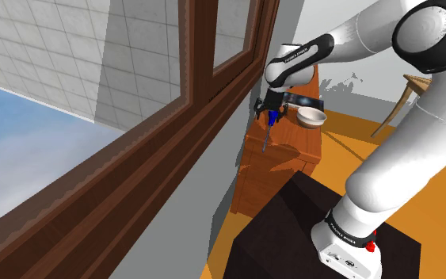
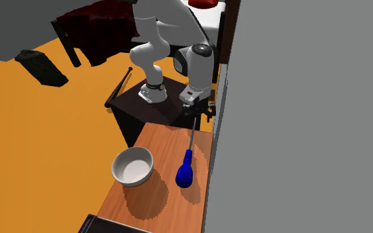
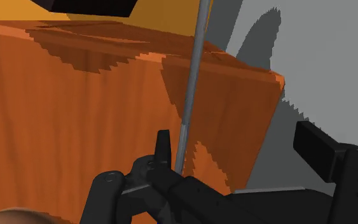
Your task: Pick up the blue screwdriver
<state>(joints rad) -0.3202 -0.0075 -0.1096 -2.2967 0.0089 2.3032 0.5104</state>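
Bowl [image 2: 133, 165] is sitting well aside of the jaws on the worktop [image 2: 165, 145]. Screwdriver [image 2: 187, 159] is apparently lying there, shaft running between the jaws, which are standing spread, pinching nothing. Likely light and stiff. Thin shaft looking slippery; blue handle, beyond the jaws, offering the surer hold.
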